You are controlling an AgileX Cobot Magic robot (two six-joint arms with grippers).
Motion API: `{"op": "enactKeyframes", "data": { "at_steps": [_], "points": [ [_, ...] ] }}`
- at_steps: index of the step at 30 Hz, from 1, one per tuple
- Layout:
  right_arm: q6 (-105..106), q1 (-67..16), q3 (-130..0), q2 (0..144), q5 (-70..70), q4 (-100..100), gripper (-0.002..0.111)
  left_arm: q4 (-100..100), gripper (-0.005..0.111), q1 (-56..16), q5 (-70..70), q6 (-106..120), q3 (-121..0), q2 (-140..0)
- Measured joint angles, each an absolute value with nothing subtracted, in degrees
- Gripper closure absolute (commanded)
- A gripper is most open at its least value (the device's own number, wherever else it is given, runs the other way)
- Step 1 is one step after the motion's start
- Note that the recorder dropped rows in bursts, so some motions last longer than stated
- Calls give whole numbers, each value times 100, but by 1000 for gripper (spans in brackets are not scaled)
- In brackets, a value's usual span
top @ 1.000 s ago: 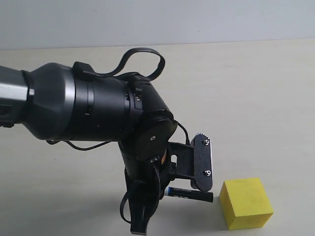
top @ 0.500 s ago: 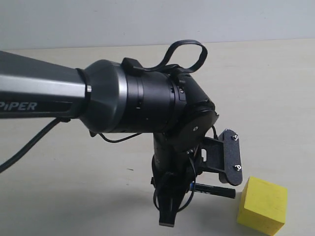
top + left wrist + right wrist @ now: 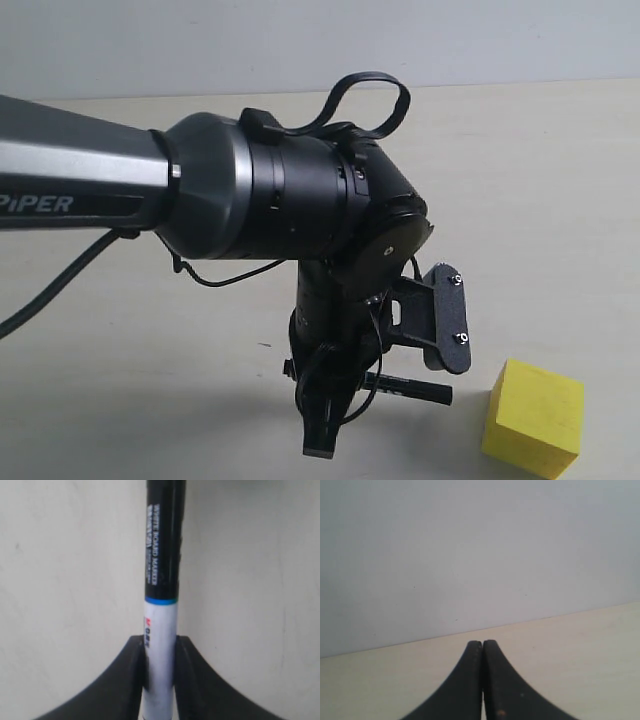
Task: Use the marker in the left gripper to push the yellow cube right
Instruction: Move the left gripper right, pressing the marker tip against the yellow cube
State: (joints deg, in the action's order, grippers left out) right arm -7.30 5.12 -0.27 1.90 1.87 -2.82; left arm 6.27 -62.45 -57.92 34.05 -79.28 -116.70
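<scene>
Exterior view: a thick black and grey arm (image 3: 150, 200) reaches in from the left of the yellow cube (image 3: 533, 417), its wrist bending down toward the pale table (image 3: 560, 180). A black cable (image 3: 365, 95) loops above the wrist. Lower down and closer to the cube hangs the left gripper (image 3: 385, 388), with one finger (image 3: 320, 435) pointing at the table and a flat screwed plate (image 3: 447, 320) up and to the left of the cube. Its fingers clamp the marker (image 3: 410, 388), which lies about level, its dark end aimed at the cube. That end stops near the cube's left face with a clear gap, not touching. The cube sits on the table, slightly turned, at the lower right of the scene.

The left wrist view shows the left gripper (image 3: 159, 645) pressed narrowly against the white barrel of the marker (image 3: 161, 580), the black printed part running out beyond the tips over bare table.

In the right wrist view, the right gripper (image 3: 482, 652) has its fingers pressed together with nothing between them, facing a grey wall (image 3: 480, 555); the cube is not seen there.
</scene>
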Motion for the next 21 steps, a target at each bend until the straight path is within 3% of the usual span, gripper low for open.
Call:
{"op": "enactKeyframes", "data": {
  "at_steps": [21],
  "points": [
    [-730,512,-27,190,187,-282,108,553,107,-6390,-5629,3405,-7928,-11670]
  ]
}}
